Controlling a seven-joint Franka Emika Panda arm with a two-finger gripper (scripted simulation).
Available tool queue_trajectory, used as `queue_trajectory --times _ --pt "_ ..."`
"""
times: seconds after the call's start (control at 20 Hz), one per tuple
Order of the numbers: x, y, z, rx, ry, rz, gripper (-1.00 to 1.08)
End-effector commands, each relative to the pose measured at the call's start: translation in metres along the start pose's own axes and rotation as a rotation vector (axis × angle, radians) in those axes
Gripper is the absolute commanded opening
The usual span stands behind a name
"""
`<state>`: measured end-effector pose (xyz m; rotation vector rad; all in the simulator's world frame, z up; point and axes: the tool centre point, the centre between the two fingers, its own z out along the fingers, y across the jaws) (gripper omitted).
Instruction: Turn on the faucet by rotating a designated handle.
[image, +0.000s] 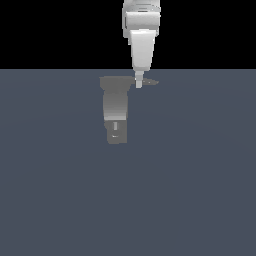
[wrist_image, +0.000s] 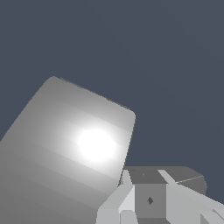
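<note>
One arm: white Franka arm (image: 142, 30) descends from above, ending just beside the faucet's top on the exterior view's right.
Faucet: grey blocky column (image: 115, 107) standing upright on the flat blue-grey floor (image: 200, 190); lighter middle section, darker boxy lower part carrying a small pale slot (image: 116, 127).
Faucet, wrist view: broad grey rounded surface (wrist_image: 65, 148) with a bright glare spot, filling much of the frame.
Handle: thin grey lever (image: 149, 81) projecting sideways from the faucet's top toward the exterior view's right, tapering to a point.
Handle, wrist view: dark flat piece (wrist_image: 175, 175) next to the faucet body.
Gripper: tip (image: 139, 80) at the handle's inner end, overlapping it in the exterior view.
Gripper fingers: pale finger (wrist_image: 120, 203) shows close beside the handle in the wrist view.
Claw state: cannot be determined; finger spacing is not resolved in either view.
</note>
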<state>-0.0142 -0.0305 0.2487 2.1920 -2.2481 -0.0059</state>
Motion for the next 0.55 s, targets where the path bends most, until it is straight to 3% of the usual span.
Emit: queue_trajectory --times 0.0,0.5 --pt "0.015 -0.009 0.000 0.004 0.001 0.012 -1.00" --pt "0.047 -0.032 0.000 0.004 0.001 0.021 -1.00"
